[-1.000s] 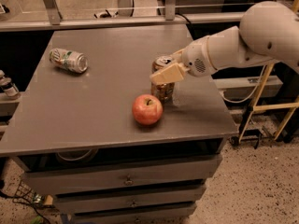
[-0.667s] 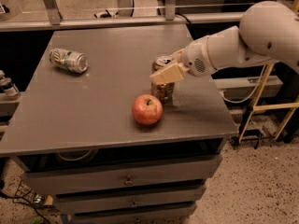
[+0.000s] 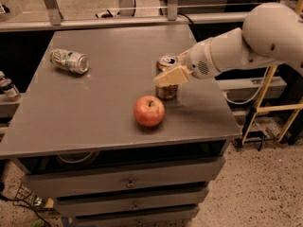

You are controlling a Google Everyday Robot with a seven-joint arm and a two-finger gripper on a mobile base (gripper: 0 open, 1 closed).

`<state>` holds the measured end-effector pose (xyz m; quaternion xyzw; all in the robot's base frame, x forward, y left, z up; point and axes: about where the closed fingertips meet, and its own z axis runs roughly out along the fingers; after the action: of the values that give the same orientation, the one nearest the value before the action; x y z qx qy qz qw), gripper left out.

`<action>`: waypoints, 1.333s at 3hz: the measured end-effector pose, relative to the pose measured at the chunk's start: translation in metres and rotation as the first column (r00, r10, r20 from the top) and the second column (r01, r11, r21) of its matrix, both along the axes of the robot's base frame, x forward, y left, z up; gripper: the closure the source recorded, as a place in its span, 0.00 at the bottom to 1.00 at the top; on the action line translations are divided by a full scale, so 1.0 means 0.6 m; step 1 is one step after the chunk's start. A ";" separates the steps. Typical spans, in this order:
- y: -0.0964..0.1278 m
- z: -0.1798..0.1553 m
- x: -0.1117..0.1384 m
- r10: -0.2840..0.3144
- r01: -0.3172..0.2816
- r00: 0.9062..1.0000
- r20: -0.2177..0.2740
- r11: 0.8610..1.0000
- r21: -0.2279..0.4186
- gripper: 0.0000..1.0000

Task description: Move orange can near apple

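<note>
The orange can stands upright on the grey table, right of centre, its silver top showing. The red-orange apple sits just in front of it and a little to the left, a small gap apart. My gripper reaches in from the right on the white arm. It is opening around the orange can, with one cream finger lying across the can's front. The far finger is hidden behind the can.
A white-and-green can lies on its side at the table's far left. Drawers sit under the tabletop. A yellow frame stands on the floor to the right. A rail runs behind the table.
</note>
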<state>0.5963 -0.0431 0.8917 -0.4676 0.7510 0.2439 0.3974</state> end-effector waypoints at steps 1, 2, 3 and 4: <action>0.002 0.000 0.000 0.003 -0.003 1.000 0.000 1.000 0.000 0.00; -0.021 0.011 -0.007 -0.028 0.028 1.000 0.008 0.999 -0.018 0.00; -0.089 0.037 -0.024 -0.114 0.115 0.993 0.015 0.992 -0.049 0.00; -0.176 0.042 -0.044 -0.216 0.216 0.976 0.003 0.976 -0.033 0.00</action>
<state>0.5699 -0.1485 0.9170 -0.3898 0.8014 0.1869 0.4134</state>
